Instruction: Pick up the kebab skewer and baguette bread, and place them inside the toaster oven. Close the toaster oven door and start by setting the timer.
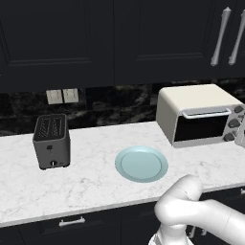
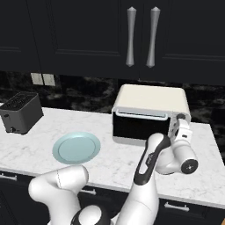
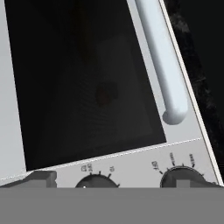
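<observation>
Door of dark glass, shut, pale-framed.

**Where everything sits on the desk right now**

So the plate is about dead centre on the desk. Toaster is off at 9 o'clock from it, well apart. The toaster oven sits at 2 o'clock from the plate, back by the wall, with its knobs down its right side. The tool is right up at those knobs. Cabinets hang above.
</observation>
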